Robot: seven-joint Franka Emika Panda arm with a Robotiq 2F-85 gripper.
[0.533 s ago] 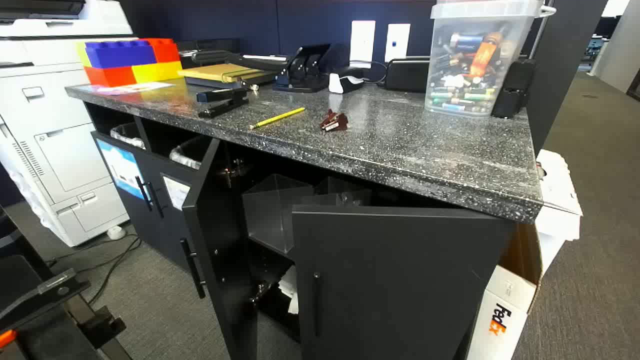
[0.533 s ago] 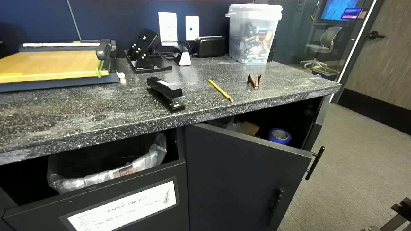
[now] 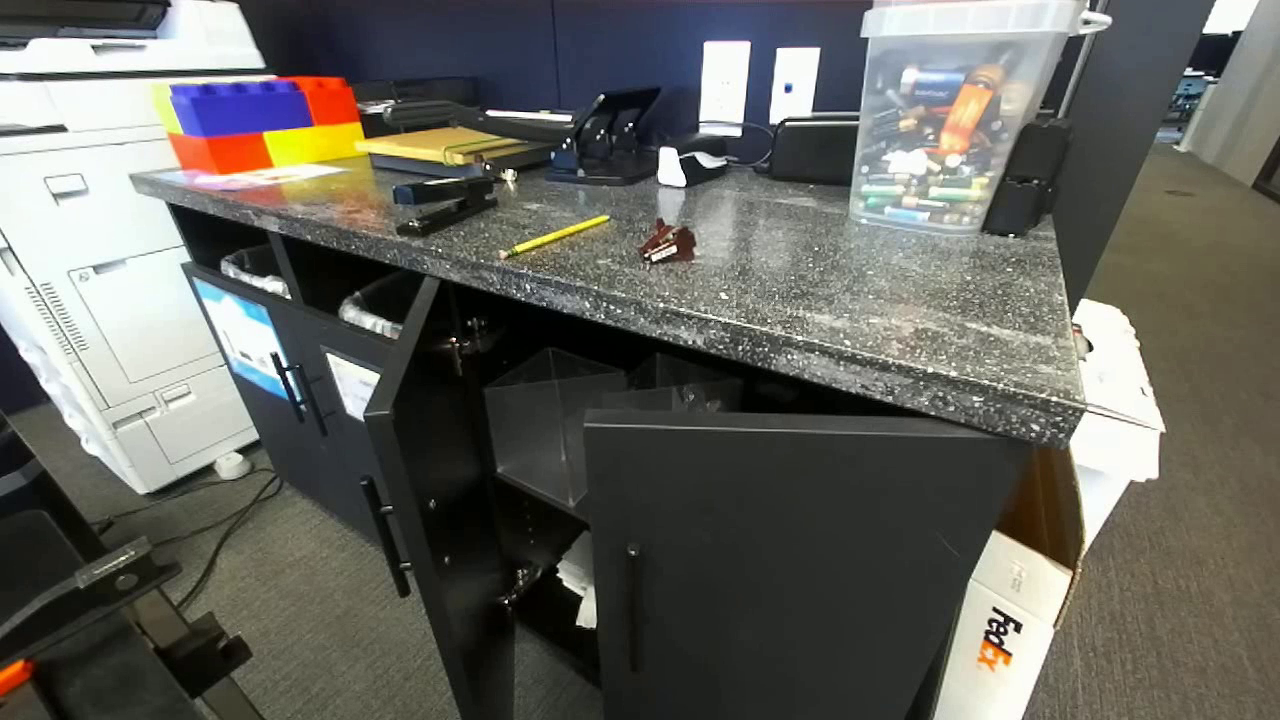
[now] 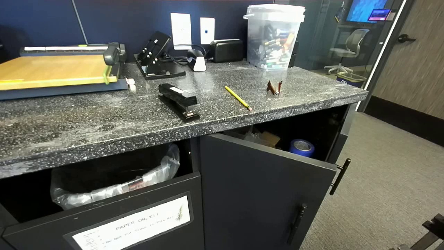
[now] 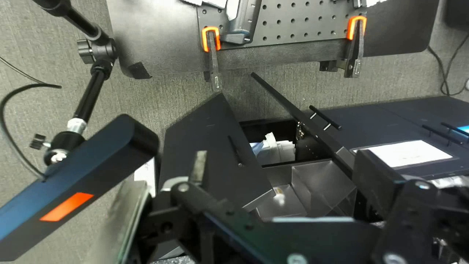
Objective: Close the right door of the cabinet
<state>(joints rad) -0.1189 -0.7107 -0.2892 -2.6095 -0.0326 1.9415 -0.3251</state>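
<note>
The right door (image 3: 790,570) is a flat black panel with a thin dark handle, standing ajar at the right end of the cabinet. It also shows in the wrist view (image 5: 209,146), left of centre, and nearly edge-on in an exterior view (image 4: 344,130). The black cabinet has a speckled grey granite top (image 3: 800,300). Its left door (image 3: 430,500) also stands open. My gripper (image 5: 289,176) shows only in the wrist view. Its jaws are wide apart with nothing between them. It hangs above the cabinet opening, its left finger overlapping the right door in the picture; contact cannot be told.
Clear plastic bins (image 3: 550,420) stand inside the cabinet. A stapler (image 4: 178,100), a pencil (image 4: 238,98) and a tub of markers (image 4: 274,38) are on top. A FedEx box (image 3: 1000,620) stands beside the right door. A camera on an arm (image 5: 80,179) stands left in the wrist view.
</note>
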